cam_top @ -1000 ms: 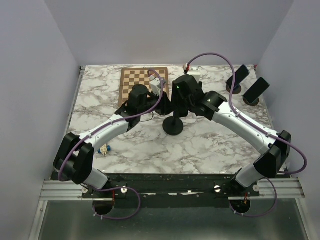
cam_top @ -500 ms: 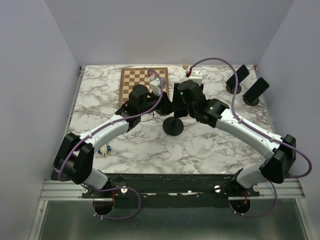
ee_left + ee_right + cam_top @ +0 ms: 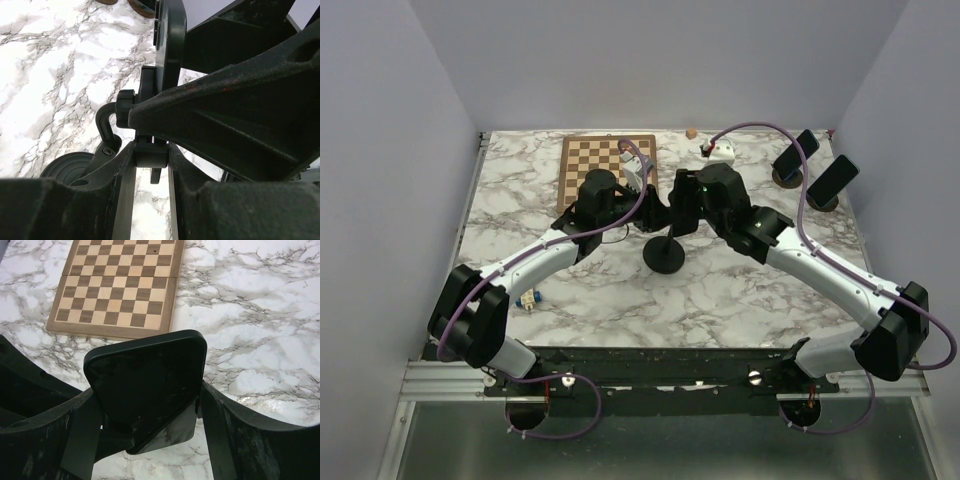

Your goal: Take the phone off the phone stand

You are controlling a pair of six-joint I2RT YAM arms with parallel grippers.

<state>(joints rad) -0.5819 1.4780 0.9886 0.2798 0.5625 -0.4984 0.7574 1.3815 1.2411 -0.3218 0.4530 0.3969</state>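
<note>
The phone point(image 3: 145, 375) is a black slab standing edge-up between the fingers of my right gripper point(image 3: 150, 405), which is shut on its two sides. In the left wrist view the phone point(image 3: 171, 40) shows edge-on above the stand's bracket. The black phone stand point(image 3: 664, 257) rests on its round base point(image 3: 70, 167) mid-table. My left gripper point(image 3: 151, 150) is shut on the stand's upper bracket. In the top view the left gripper point(image 3: 645, 208) and the right gripper point(image 3: 678, 212) meet over the stand's stem, hiding the phone there.
A wooden chessboard point(image 3: 608, 170) lies at the back, just behind the left arm. Two more dark phones on stands point(image 3: 795, 155) point(image 3: 832, 180) stand at the back right. A tan block point(image 3: 720, 152) sits near the back edge, and a small blue and yellow piece point(image 3: 528, 298) near the left arm.
The right arm has swung its wrist and elbow to the right, uncovering the tan block behind it. The left arm and the stand have hardly moved.
</note>
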